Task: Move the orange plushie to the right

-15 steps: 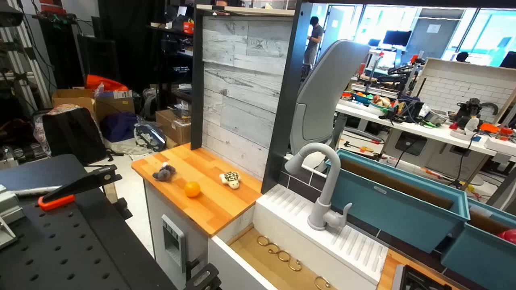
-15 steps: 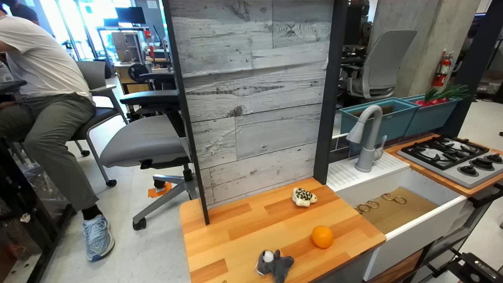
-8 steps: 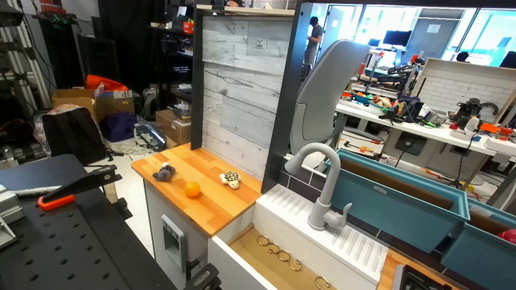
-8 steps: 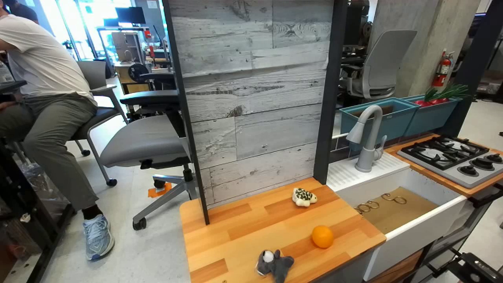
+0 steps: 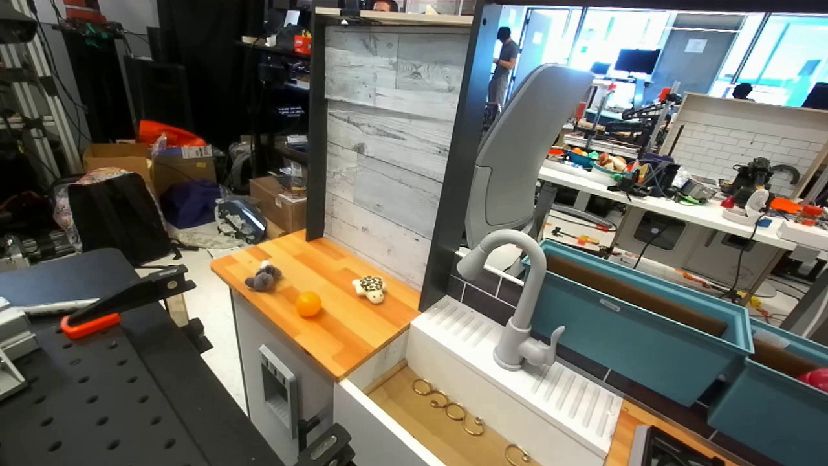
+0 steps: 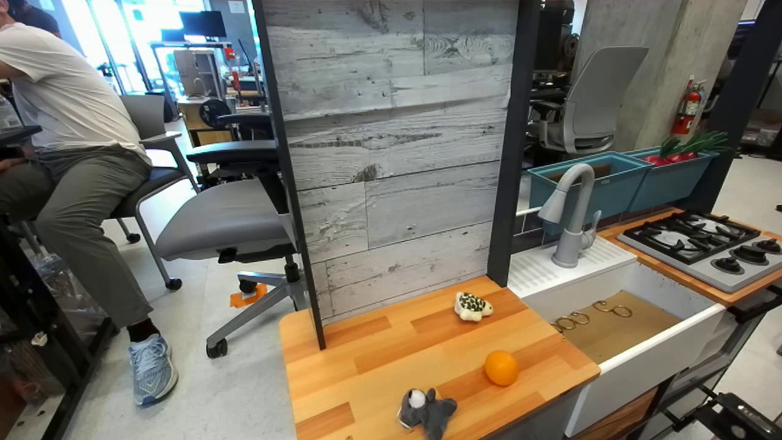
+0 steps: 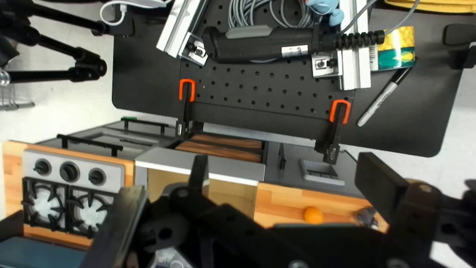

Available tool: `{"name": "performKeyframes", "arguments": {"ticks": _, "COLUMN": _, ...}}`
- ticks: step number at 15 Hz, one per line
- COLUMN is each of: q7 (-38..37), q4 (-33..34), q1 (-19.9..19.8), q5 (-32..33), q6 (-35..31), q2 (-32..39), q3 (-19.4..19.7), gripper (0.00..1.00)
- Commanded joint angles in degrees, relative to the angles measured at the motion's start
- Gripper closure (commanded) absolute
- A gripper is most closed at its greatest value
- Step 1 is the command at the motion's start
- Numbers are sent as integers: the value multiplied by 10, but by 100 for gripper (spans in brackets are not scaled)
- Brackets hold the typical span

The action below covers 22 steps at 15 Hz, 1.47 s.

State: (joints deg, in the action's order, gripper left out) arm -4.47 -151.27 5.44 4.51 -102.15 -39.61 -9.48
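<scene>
Beside a white sink (image 6: 647, 366) in a crowded room, a wooden countertop (image 6: 372, 376) holds three small toys, backed by a panel (image 6: 397, 153) of pale planks. Teal planters (image 6: 620, 192) sit behind the sink, a gray stovetop (image 6: 702, 252) lies on the side away from the toys, and a black perforated table (image 7: 241, 93) stretches out before it. Well apart from the sink, a person (image 6: 79, 104) in a pale T-shirt is seated, seen in an exterior view. The orange plushie (image 6: 501, 368) rests on the countertop near the sink, with a spotted turtle toy (image 6: 472, 307) also near the sink and a gray toy (image 6: 427, 412) farther from it. In the wrist view, the orange plushie shows in the gap between the fingers of the gripper (image 7: 284, 171), well beyond them. The jaws stand wide apart, gripping only air.
</scene>
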Motion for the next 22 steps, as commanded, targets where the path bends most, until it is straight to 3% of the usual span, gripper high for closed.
{"name": "performKeyframes", "arguments": {"ticks": 1, "q7": -96, "q4": 47, "q1": -15, "q5": 9, "q6": -16, "q2": 144, "q3": -39, "gripper": 0}}
{"name": "performKeyframes", "arguments": {"ticks": 6, "q7": -197, "q4": 102, "q1": -20, "q5": 31, "q6": -118, "q2": 323, "q3": -39, "gripper": 0}}
{"name": "performKeyframes", "arguments": {"ticks": 9, "q7": -264, "q4": 143, "q1": -16, "q5": 92, "q6": -190, "q2": 419, "q3": -31, "gripper": 0}}
{"name": "performKeyframes", "arguments": {"ticks": 15, "q7": -365, "q4": 220, "q1": 35, "q5": 215, "q6": -333, "q2": 573, "q3": 24, "gripper": 0}}
{"name": "performKeyframes", "arguments": {"ticks": 22, "q7": -371, "q4": 289, "q1": 110, "q5": 213, "q6": -429, "q2": 706, "q3": 87, "gripper": 0}}
